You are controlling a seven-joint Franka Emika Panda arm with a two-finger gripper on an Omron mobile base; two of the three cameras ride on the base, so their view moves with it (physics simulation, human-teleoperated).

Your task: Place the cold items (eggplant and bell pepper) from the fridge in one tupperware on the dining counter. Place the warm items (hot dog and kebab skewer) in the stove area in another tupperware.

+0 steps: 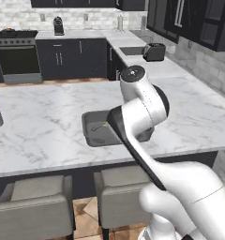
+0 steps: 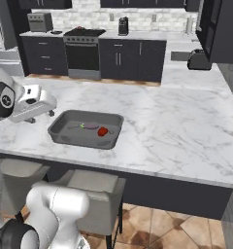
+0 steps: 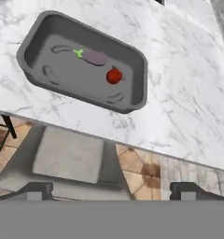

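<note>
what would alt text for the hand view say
A grey tupperware sits on a white marble dining counter, holding a purple eggplant and a red bell pepper lying slightly apart. Below the counter edge are a grey stool and tiled floor.

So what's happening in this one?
The grey tupperware on the marble dining counter already holds the eggplant and the red bell pepper. The end effector is open and empty, held off the counter's edge above a stool. Judging by that, the cold items look finished.
</note>
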